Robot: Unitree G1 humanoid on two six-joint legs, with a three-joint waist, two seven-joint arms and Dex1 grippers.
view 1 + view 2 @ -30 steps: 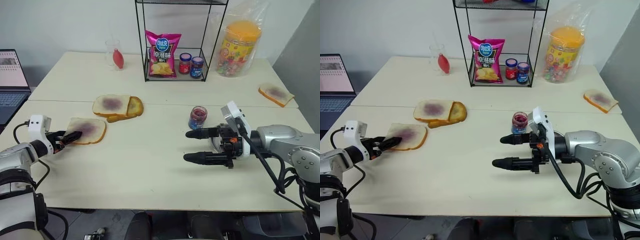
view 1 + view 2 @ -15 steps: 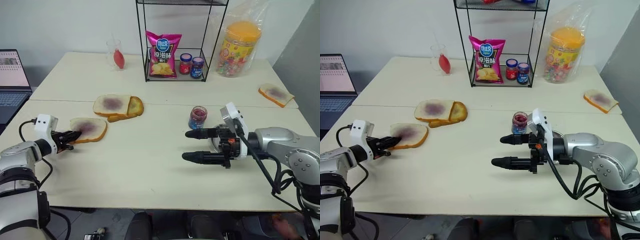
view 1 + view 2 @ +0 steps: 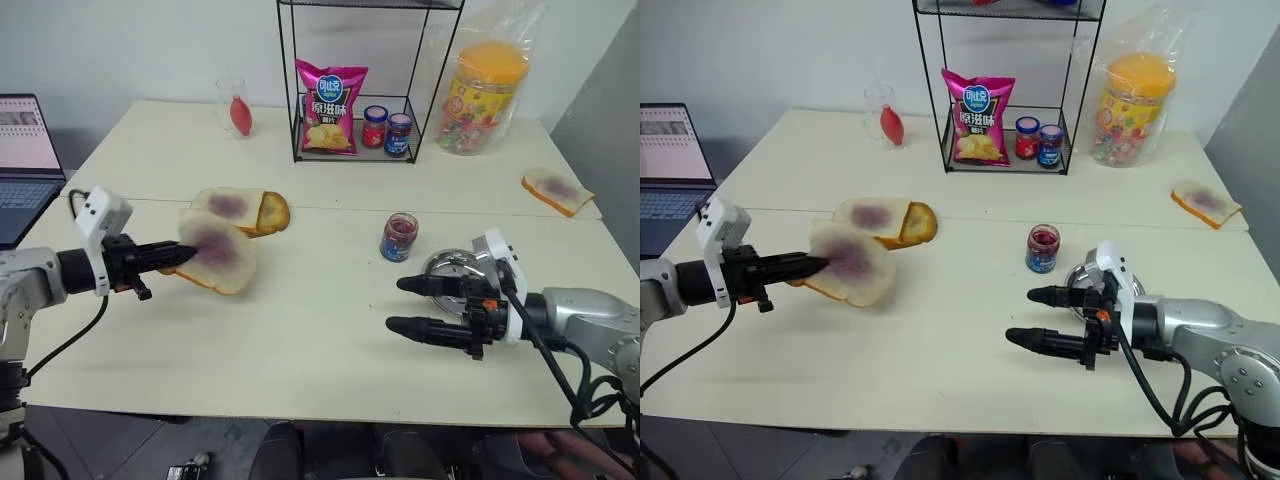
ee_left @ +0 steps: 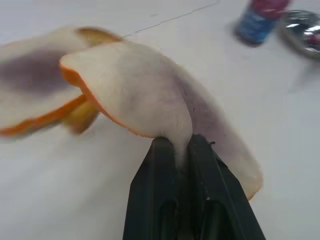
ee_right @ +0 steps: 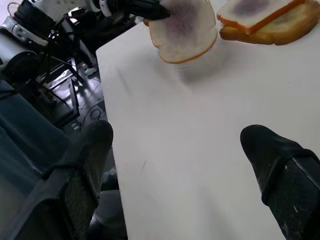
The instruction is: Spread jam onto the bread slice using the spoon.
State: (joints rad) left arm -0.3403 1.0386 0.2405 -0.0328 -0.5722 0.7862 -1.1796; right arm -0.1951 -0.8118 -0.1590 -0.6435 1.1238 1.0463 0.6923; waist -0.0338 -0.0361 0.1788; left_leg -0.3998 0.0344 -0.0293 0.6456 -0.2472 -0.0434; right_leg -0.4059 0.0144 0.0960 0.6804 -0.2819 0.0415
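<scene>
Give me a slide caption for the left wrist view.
Left gripper pinches the jam-smeared bread slice by its edge, lifted above the table.

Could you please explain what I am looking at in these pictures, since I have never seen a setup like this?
This is a two-armed humanoid robot at a table. Two pictures come from cameras on its head, looking down over its arms; the other two come from cameras on its wrists. The left gripper is shut on the bread slice, smeared with jam, and holds it above the table. The right gripper is open and holds nothing. On the table are an open jam jar, a steel plate, two overlapping bread pieces, another slice at the far right, and a wire rack with a chip bag and two capped jars.
</scene>
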